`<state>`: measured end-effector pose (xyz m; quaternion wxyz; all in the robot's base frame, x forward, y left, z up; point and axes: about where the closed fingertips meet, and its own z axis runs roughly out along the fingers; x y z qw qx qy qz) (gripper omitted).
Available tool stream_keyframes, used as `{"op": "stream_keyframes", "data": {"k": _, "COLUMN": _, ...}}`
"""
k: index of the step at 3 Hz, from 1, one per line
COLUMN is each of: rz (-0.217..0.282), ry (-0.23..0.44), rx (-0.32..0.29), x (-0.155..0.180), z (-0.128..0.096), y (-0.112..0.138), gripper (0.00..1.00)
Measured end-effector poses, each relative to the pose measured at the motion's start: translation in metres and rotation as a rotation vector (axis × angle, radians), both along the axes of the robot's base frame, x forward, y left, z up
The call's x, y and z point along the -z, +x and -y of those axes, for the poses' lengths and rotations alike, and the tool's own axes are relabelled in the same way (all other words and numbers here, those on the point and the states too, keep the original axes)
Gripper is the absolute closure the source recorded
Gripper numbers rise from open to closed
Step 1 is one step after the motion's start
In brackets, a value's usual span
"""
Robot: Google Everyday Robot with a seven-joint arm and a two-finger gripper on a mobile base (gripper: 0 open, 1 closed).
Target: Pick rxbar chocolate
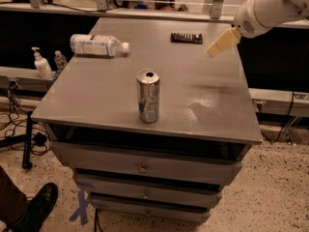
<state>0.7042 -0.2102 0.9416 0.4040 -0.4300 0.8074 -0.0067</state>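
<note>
Over the far right edge of the cabinet (96,100), the gripper (223,41) hovers, its opening impossible to judge, just right of the rxbar chocolate (186,37) lying flat and ungrasped at the back, so the whole pick is ahead, with can (148,95) and bottle (99,45) well clear of the path.

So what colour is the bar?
The bar is dark brown-black with pale lettering, camera view; gripper hovers beside it.

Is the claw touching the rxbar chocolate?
No, the claw hangs in the air right of the rxbar chocolate, apart from it.
</note>
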Motion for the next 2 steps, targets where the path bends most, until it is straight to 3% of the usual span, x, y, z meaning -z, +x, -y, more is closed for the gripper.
{"op": "stream_keyframes", "data": {"k": 1, "rz": 0.04, "ry": 0.173, "rx": 0.138, "x": 0.02, "z": 0.017, "y": 0.076, "gripper": 0.0}}
{"op": "stream_keyframes", "data": {"k": 2, "rz": 0.045, "ry": 0.319, "rx": 0.181, "x": 0.035, "z": 0.017, "y": 0.116, "gripper": 0.0}}
